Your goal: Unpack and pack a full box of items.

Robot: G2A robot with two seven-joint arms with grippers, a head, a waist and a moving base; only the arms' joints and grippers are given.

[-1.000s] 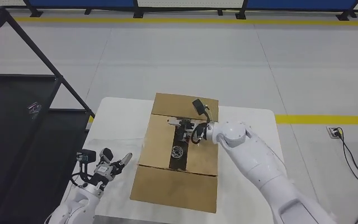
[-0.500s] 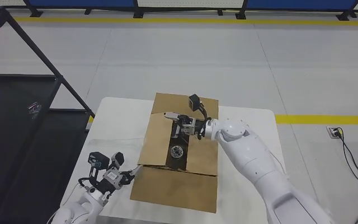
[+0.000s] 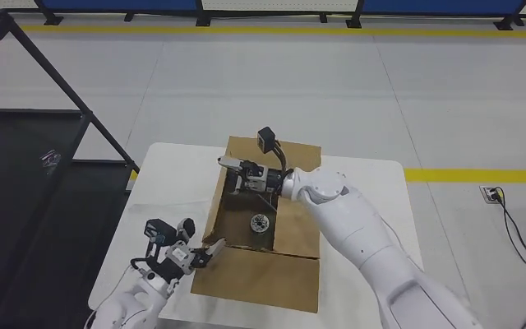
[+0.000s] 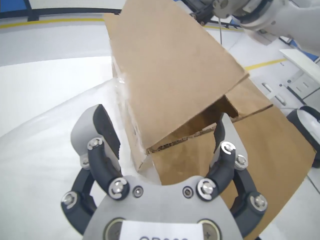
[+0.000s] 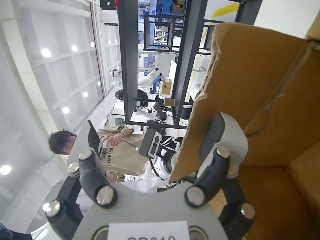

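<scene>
White table (image 3: 164,177) on a pale floor carries one cardboard box (image 3: 255,275).

1. The right arm is extended across the box top. The right gripper (image 3: 233,173) sits at the far left corner with its fingers spread. In the right wrist view the left flap (image 5: 250,81) has its edge between them, unclamped.
2. The left gripper (image 4: 160,121) is at the near left corner. Its fingers are apart, one over the table and one by the gap under the tilted flap.
3. Count: one box, two grippers. The top view shows one round item (image 3: 260,221) on the box floor.
</scene>
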